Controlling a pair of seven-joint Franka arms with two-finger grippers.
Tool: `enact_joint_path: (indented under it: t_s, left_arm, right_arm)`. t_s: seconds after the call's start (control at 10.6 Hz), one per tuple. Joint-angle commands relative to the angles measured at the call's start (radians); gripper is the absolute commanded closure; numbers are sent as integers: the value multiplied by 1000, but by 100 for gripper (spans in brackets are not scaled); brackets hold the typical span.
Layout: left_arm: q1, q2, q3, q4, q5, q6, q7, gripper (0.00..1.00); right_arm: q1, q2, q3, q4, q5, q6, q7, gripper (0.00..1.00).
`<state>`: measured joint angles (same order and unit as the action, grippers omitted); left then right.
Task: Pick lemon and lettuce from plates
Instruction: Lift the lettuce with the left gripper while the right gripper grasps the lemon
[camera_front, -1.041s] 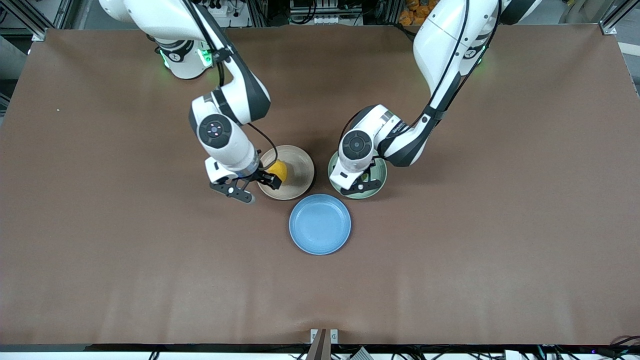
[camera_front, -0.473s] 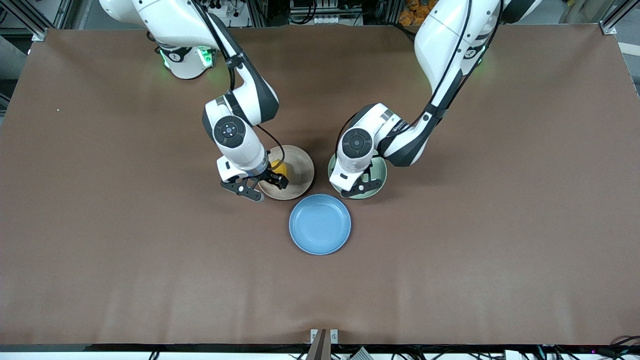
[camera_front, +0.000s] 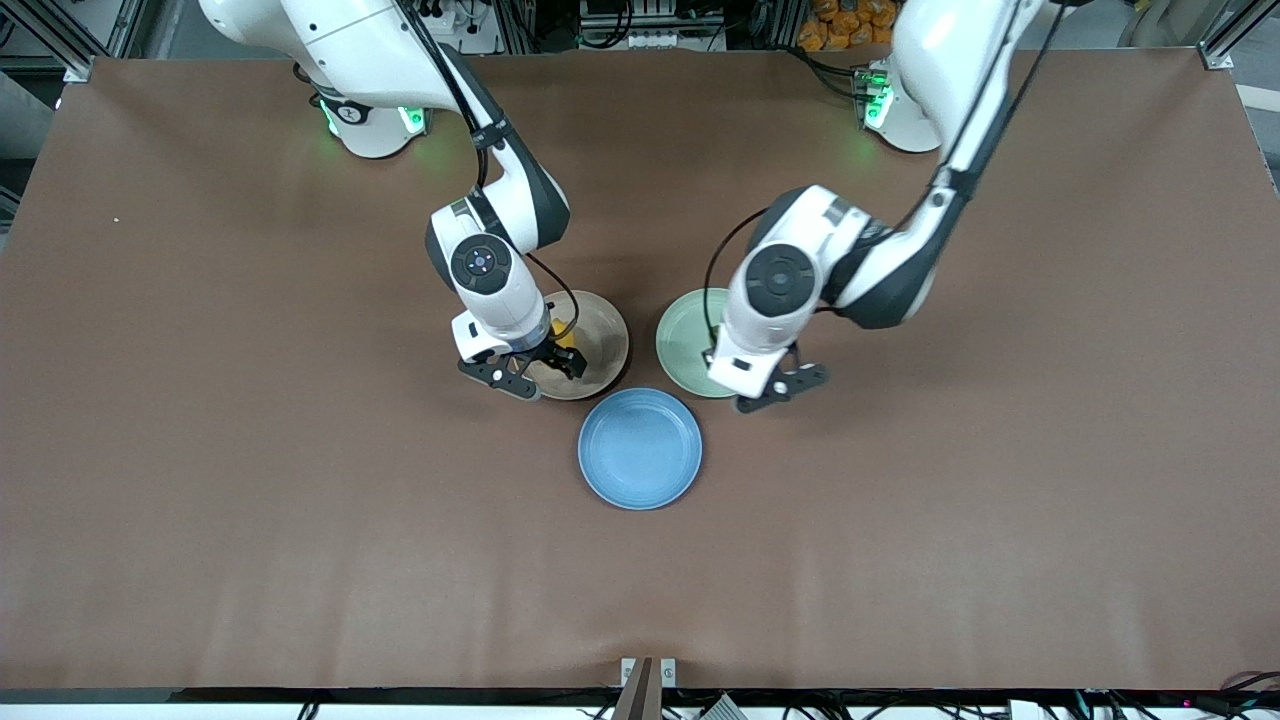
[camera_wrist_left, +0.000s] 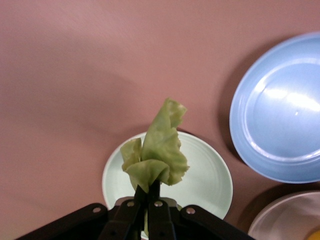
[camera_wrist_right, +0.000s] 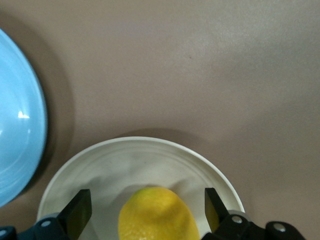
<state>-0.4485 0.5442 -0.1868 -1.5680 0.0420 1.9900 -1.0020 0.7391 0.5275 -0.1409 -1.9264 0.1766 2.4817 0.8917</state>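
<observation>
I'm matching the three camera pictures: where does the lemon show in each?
Front view: the lemon is a yellow sliver on the beige plate, mostly hidden by the right hand.
Left wrist view: a yellow speck at the corner.
Right wrist view: bottom centre.
Shared landmark: the blue plate.

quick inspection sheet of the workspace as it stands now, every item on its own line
surface: brown table, bare around the plates
lemon: lying on the beige plate, between the open fingers of the right gripper, not gripped
lettuce: pinched by the left gripper, hanging over the mint plate
clutter: blue plate, nothing on it
cables: black cables along both arms
surroundings: equipment past the table edge near the robot bases
</observation>
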Motion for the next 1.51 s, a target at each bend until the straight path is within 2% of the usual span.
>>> enact_joint_path:
  t_s: [0.0,0.38,0.66,1.14,1.23,1.42]
  left_arm:
    - [144,-38,-17,51,-48,-88,189,100]
    - [319,-67,-11,45,-67,-132,561,100]
    - [421,-5,0,40,-39,-137,738,100]
    - [464,108,0,48,104,-74,749,100]
    - [474,121,0,48,105,-47,749,100]
    - [479,147,0,49,108,-8,747,100]
  right_arm:
    - [25,-12,-9,-62,17,63,10,0]
    - [46,-9,-9,-83,17,68,13,0]
    - [63,11,-9,-115,17,152,47,0]
    - [66,34,-9,-114,17,181,49,1]
    - [66,34,-9,-112,17,181,49,9]
    - [62,34,-9,-109,17,180,50,35]
